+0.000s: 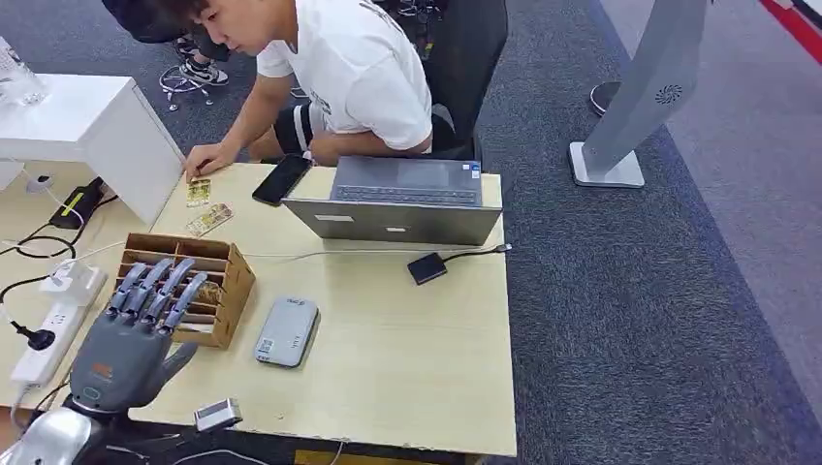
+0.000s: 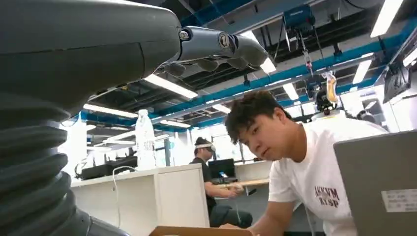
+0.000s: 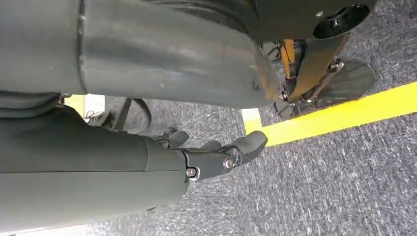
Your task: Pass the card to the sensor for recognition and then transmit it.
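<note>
Left robot hand [image 1: 136,320] is raised at 8 o'clock above the counter [image 1: 407,368], palm away from the camera, fingers straight and spread, holding nothing. Fingertips [image 1: 165,276] overlap the box [image 1: 208,286] at its near-left side; can't tell whether they touch it. In the left wrist view the same robot hand [image 2: 216,49] is raised with fingers slightly bent, nothing in it.

Right robot hand [image 3: 216,155] hangs over grey carpet [image 3: 344,187] next to a yellow floor line [image 3: 354,110]; fingers loosely extended, nothing held.

Cards: one card [image 1: 198,191] at 11 o'clock on the counter, under the fingertips of the person's hand [image 1: 205,158]. Second card [image 1: 209,219] lies flat just nearer, between the first card and the box, touching neither hand. Box is a brown slotted cardboard organiser at 9 o'clock; contents of the slots too small to tell.

Sensor candidates: grey rounded device [image 1: 287,331] flat near counter centre, just right of the box; small black puck [image 1: 426,267] with a cable at 2 o'clock of it. Can't tell which is the reader.

Rest: laptop [image 1: 402,199] at 12 o'clock, phone [image 1: 281,179] just left of it, touching its corner. Small silver block [image 1: 217,414] at the near edge, 7 o'clock. Power strip [image 1: 48,334] left of the counter. Person [image 1: 359,73] in a white T-shirt leans in from the far side.
</note>
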Available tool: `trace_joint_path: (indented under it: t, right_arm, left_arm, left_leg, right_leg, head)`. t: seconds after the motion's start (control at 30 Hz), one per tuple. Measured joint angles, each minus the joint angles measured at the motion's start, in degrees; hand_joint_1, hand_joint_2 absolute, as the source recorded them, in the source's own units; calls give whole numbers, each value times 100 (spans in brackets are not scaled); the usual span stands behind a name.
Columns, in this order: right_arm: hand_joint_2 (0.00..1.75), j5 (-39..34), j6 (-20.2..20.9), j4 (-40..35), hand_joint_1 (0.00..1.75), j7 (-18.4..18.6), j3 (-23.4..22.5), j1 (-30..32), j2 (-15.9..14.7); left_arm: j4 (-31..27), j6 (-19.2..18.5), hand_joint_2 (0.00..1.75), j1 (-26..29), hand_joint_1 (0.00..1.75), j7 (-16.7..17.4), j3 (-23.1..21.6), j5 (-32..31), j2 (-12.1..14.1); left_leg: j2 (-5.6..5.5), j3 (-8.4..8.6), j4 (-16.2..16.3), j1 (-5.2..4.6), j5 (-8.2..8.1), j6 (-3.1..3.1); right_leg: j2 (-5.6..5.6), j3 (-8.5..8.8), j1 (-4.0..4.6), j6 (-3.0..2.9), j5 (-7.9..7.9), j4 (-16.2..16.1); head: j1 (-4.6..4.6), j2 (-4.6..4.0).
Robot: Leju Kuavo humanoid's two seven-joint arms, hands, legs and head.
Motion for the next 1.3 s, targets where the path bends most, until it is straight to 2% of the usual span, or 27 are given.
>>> trace_joint_path:
  t: [0.1, 0.23, 0.57, 0.83, 1.3]
  right_arm:
    - [0, 0, 2, 0, 0, -2, -11, -1, 0]
    - [0, 18, 37, 0, 0, -15, -48, -1, 0]
    - [0, 120, 66, 0, 0, 68, -61, -3, 0]
    - [0, 122, 77, 0, 0, 74, -94, -4, 0]
    - [0, 179, 83, 0, 0, 98, -144, -1, 0]
  left_arm:
    - [-2, -84, 175, 12, 0, 15, 15, 15, 46]
    - [44, -785, 175, -78, 0, 87, 63, 232, 127]
    - [946, -1689, 175, -849, 0, 98, 103, 433, 92]
    - [1312, -1749, 175, -1036, 0, 101, 101, 437, 22]
    - [1491, -1882, 175, -1020, 0, 260, 96, 514, -24]
  left_leg:
    - [0, 0, 0, 0, 1, 1]
    - [-1, 0, 0, -1, 1, 1]
    - [-1, 1, 0, 0, 2, 1]
    - [0, 1, 0, -1, 1, 1]
    - [1, 1, 0, -1, 2, 1]
  right_leg:
    - [0, 1, 0, 1, 1, 0]
    - [-1, 0, 0, 1, 1, -1]
    - [-3, 0, 0, 1, 2, 0]
    - [0, -1, -1, 1, 2, -2]
    - [0, -1, 0, 1, 2, -1]
  head:
    - [0, 0]
    - [2, 0]
    - [0, 0]
    - [0, 0]
    - [-2, 0]
